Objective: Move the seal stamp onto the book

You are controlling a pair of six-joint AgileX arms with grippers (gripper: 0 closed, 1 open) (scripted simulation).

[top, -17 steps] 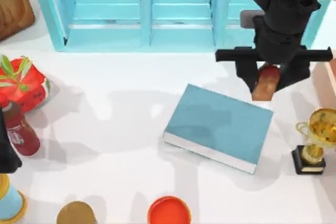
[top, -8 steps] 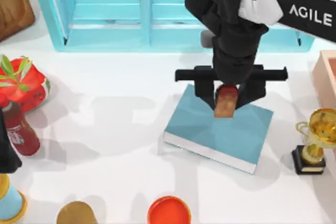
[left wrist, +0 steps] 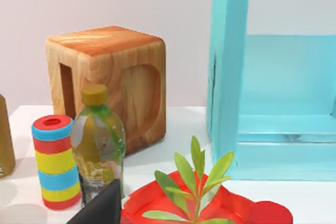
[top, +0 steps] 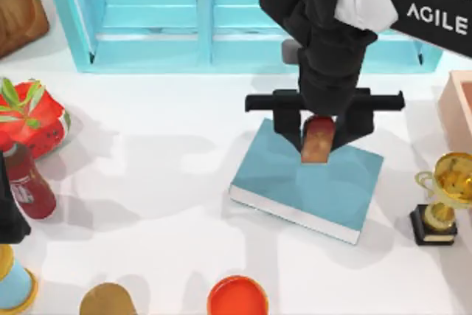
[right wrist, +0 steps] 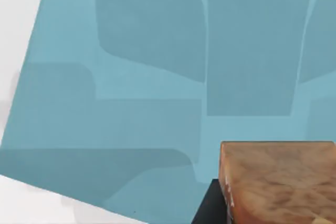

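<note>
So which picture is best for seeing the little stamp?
The top view: the seal stamp shows whole there, red top and tan body, held in the right gripper over the book. The right wrist view catches just its tan body.

Teal-blue book (top: 310, 182), tan-brown seal stamp (top: 317, 140) with dark red top

1. I logged the book (right wrist: 131, 93): teal cover, crossed by darker shadow bands, white table (right wrist: 21, 203) beside it.
2. I logged the seal stamp (right wrist: 278, 182): tan-brown base, above the cover.
</note>
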